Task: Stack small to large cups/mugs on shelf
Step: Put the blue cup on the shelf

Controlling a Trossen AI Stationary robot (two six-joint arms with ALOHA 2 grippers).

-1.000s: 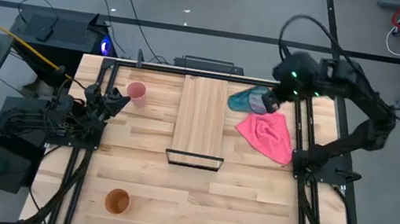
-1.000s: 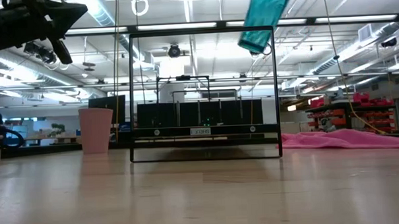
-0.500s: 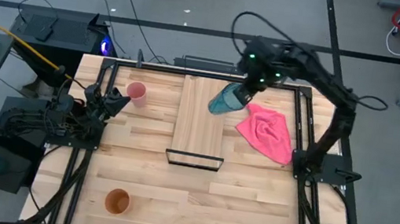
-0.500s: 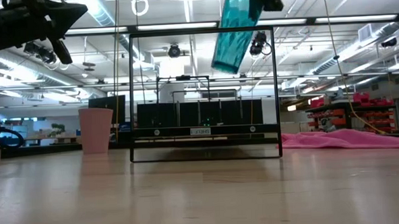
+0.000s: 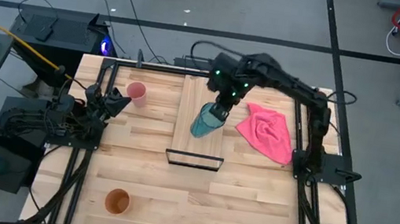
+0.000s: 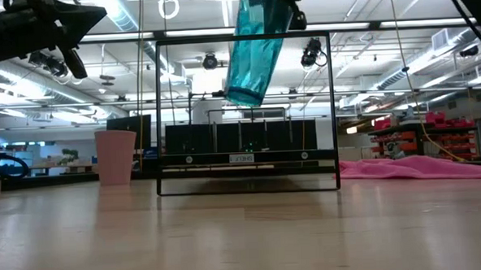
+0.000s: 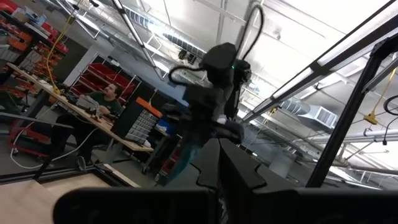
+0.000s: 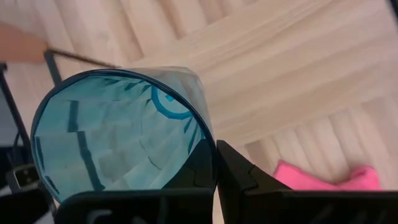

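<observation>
1. The right pincer is carrying the teal cup in across the shelf. A second back it was off the shelf's far right corner, beside the pink cloth; now the cup is hanging tilted above the plank, mid-length.
2. The right pincer is clamping the cup at its rim: one finger inside, one outside, seen from the wrist.
3. Low view: the cup is well clear of the plank, base lowest and leaning. Nothing is placed yet.
4. My read: transport is nearly done. Next it needs levelling and lowering onto the shelf as the base of the stack.
5. The pink cup is standing on the surface just left of the shelf, unmoved. The orange cup is far off, near the surface's front-left corner, unmoved.
6. The left pincer is idling left of the shelf, close to the pink cup. Its fingers: shut.
7. Hard to read:
   - The orange cup isn't showing in the low view.
   - The shelf's black frame is crossing in front of the teal cup there.
   - The left wrist view is mostly ceiling, with a person in the room behind.
</observation>
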